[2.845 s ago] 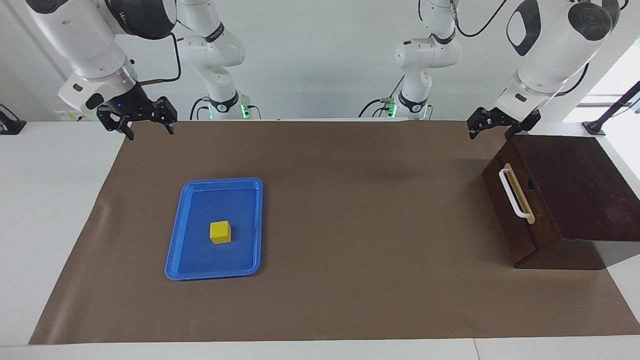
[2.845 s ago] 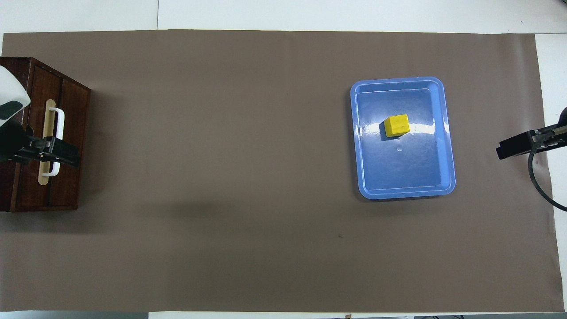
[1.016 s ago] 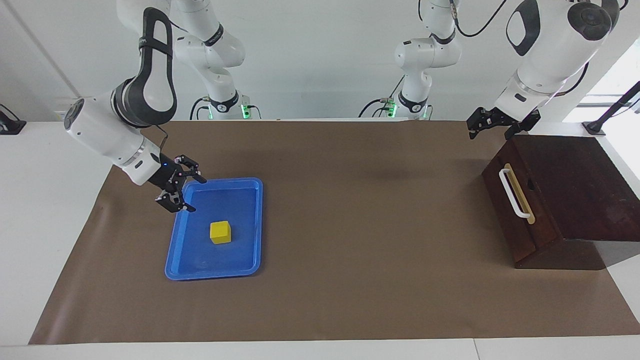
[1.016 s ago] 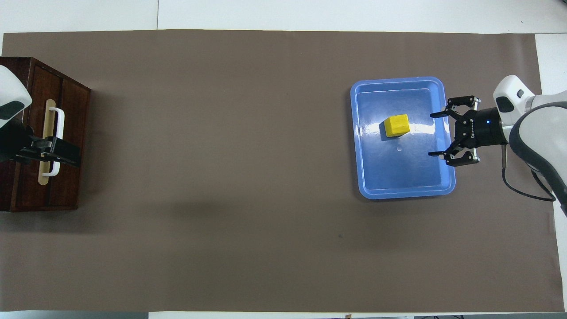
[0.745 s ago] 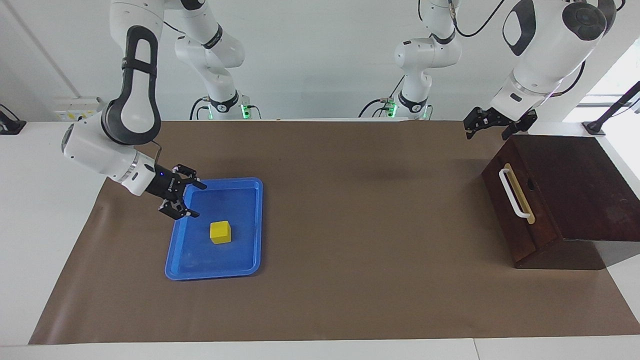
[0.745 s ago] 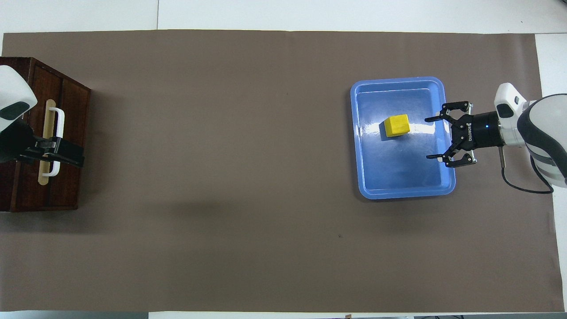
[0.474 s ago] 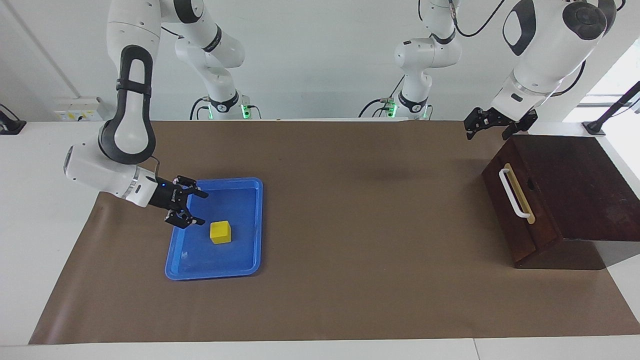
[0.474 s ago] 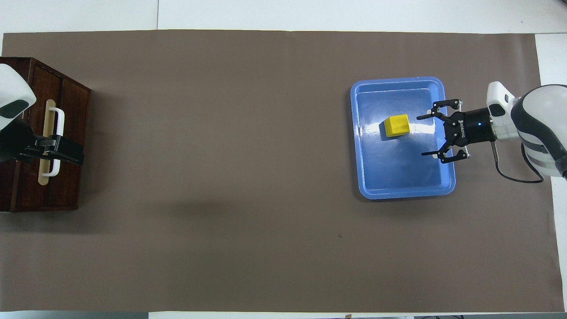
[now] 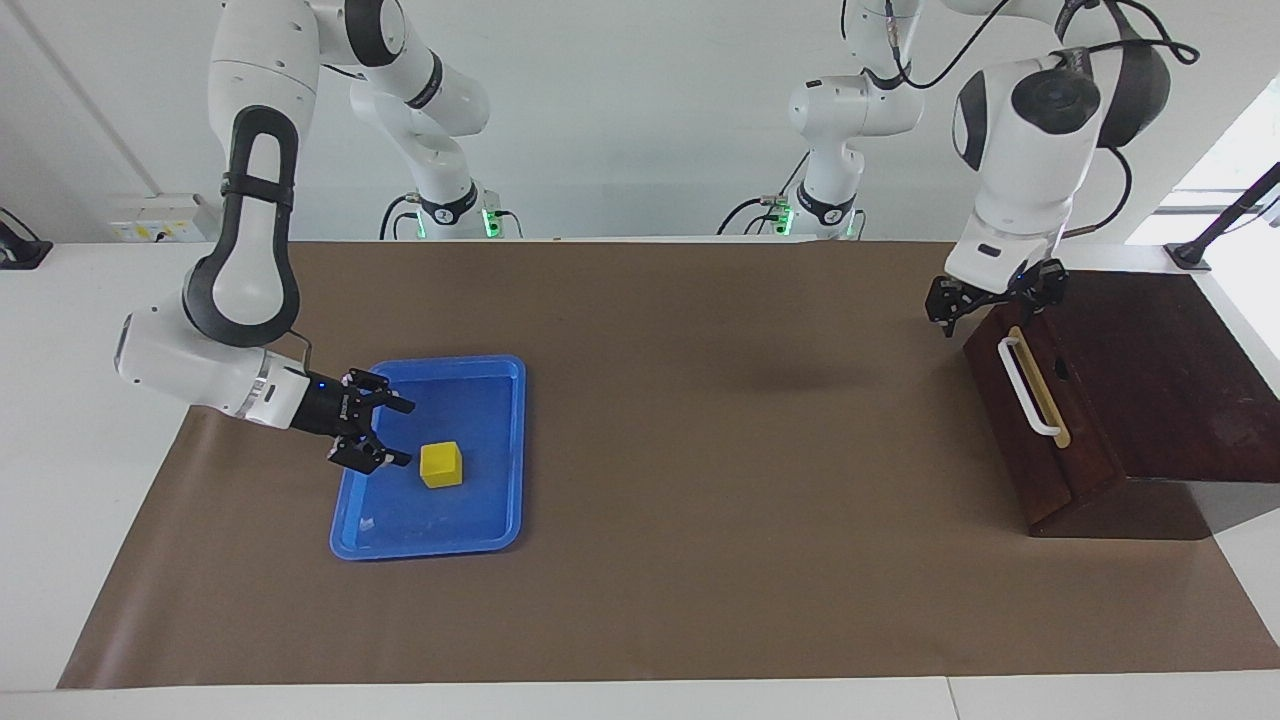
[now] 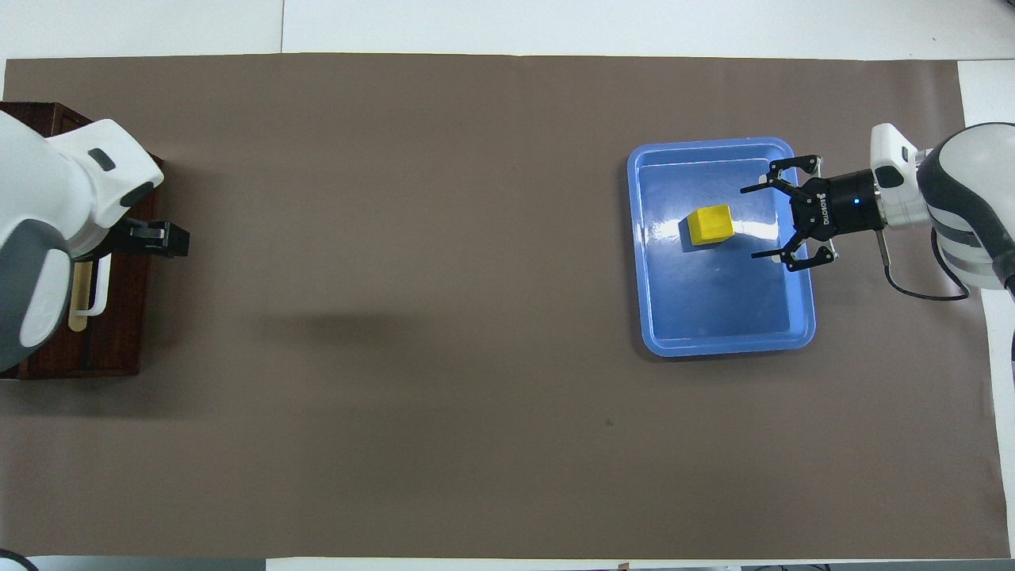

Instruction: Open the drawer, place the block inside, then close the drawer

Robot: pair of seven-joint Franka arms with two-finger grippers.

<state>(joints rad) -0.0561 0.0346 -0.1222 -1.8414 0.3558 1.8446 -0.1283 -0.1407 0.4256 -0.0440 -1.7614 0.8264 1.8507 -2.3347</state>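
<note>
Two arms are seen. Right gripper (image 9: 392, 433), jaws spread and empty, is poised just beside the block (image 9: 440, 465) in a glossy blue tray (image 9: 505, 455); a small rigid cube, judged light, best pinched across flat sides. Left gripper (image 9: 990, 300), jaws released, hovers by the closed dark wooden drawer (image 9: 1030, 420) and its white bar handle (image 9: 1028, 388).

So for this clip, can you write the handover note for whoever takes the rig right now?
Right gripper: jaws open, low over the blue tray, beside the yellow block, not touching it.
Left gripper: jaws open, at the drawer's upper edge near the robots, above the white handle, not gripping it.
Block sits in the tray; drawer is shut in its wooden box.
Done: nothing yet.
Left: open drawer, grasp block, place it inside, close drawer.
</note>
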